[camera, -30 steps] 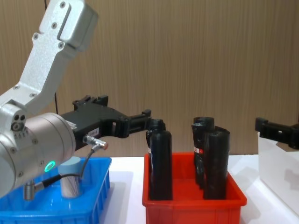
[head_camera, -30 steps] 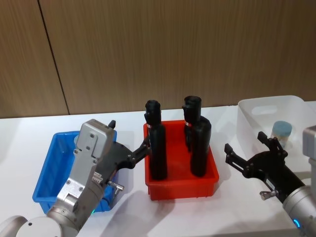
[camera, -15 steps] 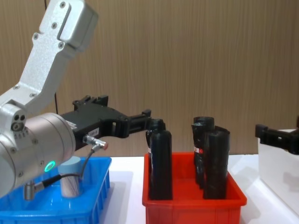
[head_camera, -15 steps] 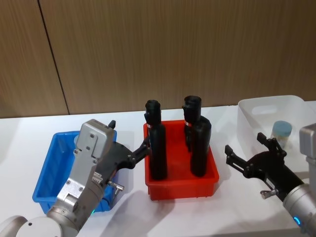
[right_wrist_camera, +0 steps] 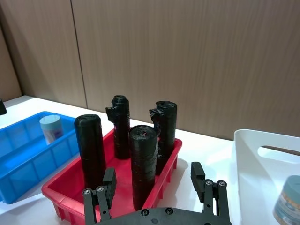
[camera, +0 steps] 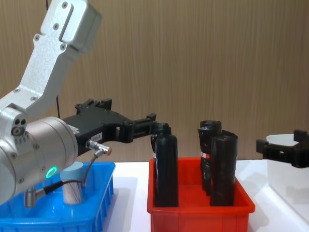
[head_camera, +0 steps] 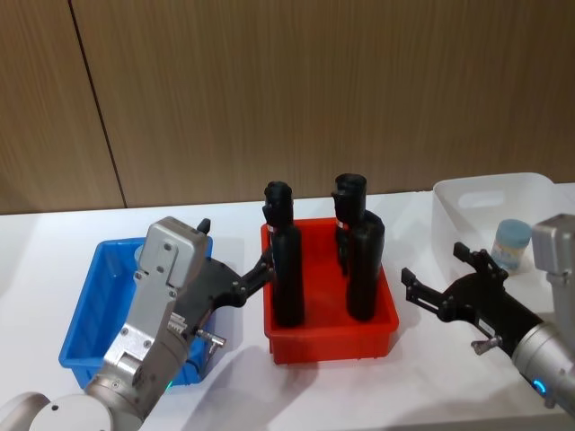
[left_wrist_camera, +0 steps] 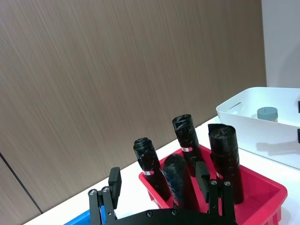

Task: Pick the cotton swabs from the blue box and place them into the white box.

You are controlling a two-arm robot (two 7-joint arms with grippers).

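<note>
Nearest my camera, at left, the left gripper (head_camera: 235, 247) hangs over the right end of the blue box (head_camera: 83, 301). Its fingers are spread and hold nothing, and their tips lie close to the nearest black bottle (head_camera: 287, 269). Beneath that wrist one jar of cotton swabs (camera: 73, 186) stands upright on the floor of the blue box, untouched. At right, the right gripper (head_camera: 436, 262) hovers above the bench (head_camera: 36, 269) between the red bin (head_camera: 332, 343) and the white box (head_camera: 490, 186), fingers likewise released and empty. Farther back, a second jar (head_camera: 512, 242) sits upright inside the white box.

Step in hand, as I judge it: one jar is delivered and one is left to fetch; neither arm carries anything. The next move calls for me to keep moving the right gripper left toward the red bin, then close it.

Edges and room: the blue box is shallow, so its rim should hinder a descent little. The tall bottles stand just beside the left fingertips and could be knocked by any swing to the right. A carry toward the white box must pass over them or across the open bench in front of the red bin. The wooden wall (head_camera: 269, 90) stands well behind.
</note>
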